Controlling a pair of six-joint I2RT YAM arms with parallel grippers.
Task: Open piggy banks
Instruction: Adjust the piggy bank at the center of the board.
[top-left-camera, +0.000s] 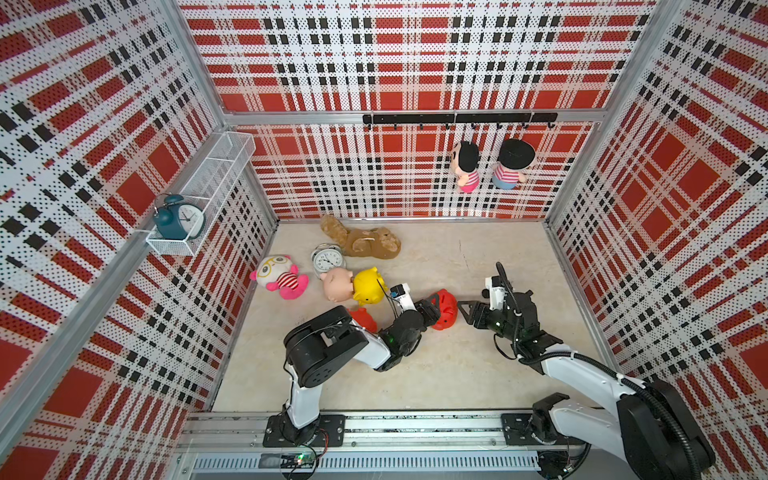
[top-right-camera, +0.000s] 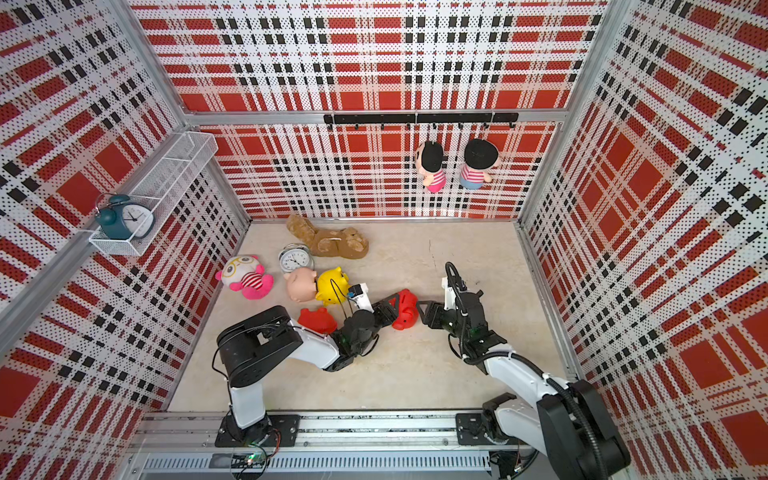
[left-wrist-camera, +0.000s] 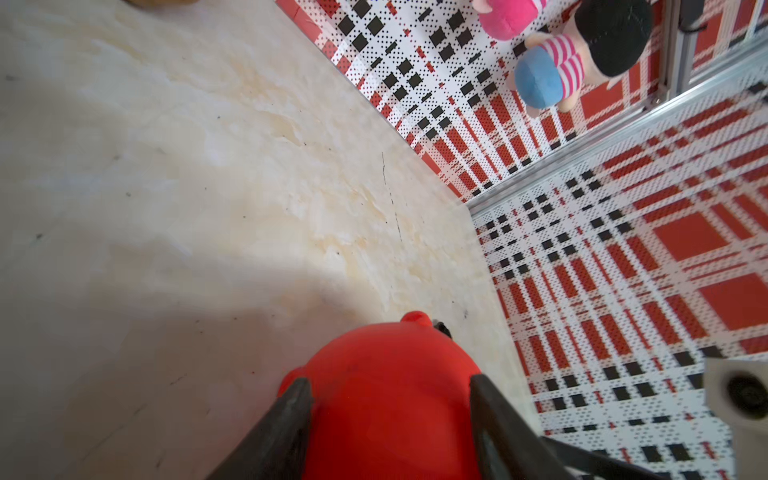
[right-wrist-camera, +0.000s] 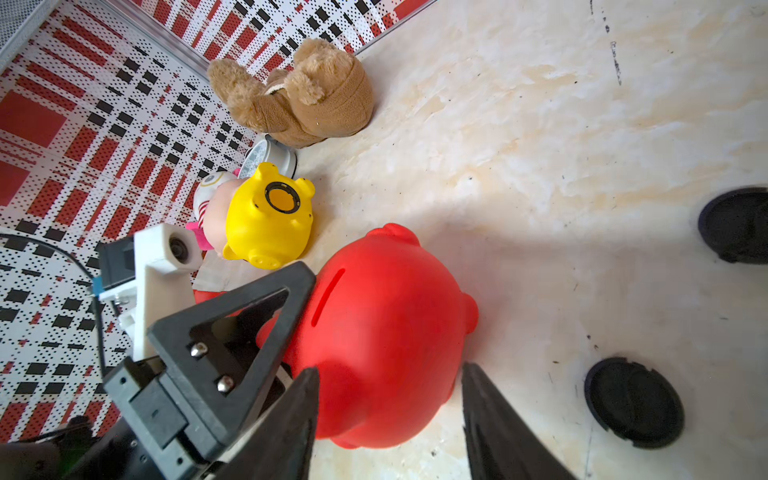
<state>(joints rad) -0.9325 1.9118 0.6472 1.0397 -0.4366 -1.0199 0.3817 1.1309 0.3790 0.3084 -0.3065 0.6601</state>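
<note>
While the left hand (left-wrist-camera: 390, 380) clamps the glossy red piggy bank (right-wrist-camera: 386, 316), the half-open right hand (right-wrist-camera: 389, 369) holds nothing; a glancing approach could squirt it free.

I get second red pig (top-left-camera: 365, 320) only partly in a top view, rest under L arm (top-left-camera: 332, 345). L wrist cam: red pig (left-wrist-camera: 390, 399) runs off the edge; can't see its belly anywhere. R wrist cam: one black plug (right-wrist-camera: 737, 224) clipped, pink pig (right-wrist-camera: 216, 228) mostly behind yellow pig (right-wrist-camera: 266, 224).
</note>
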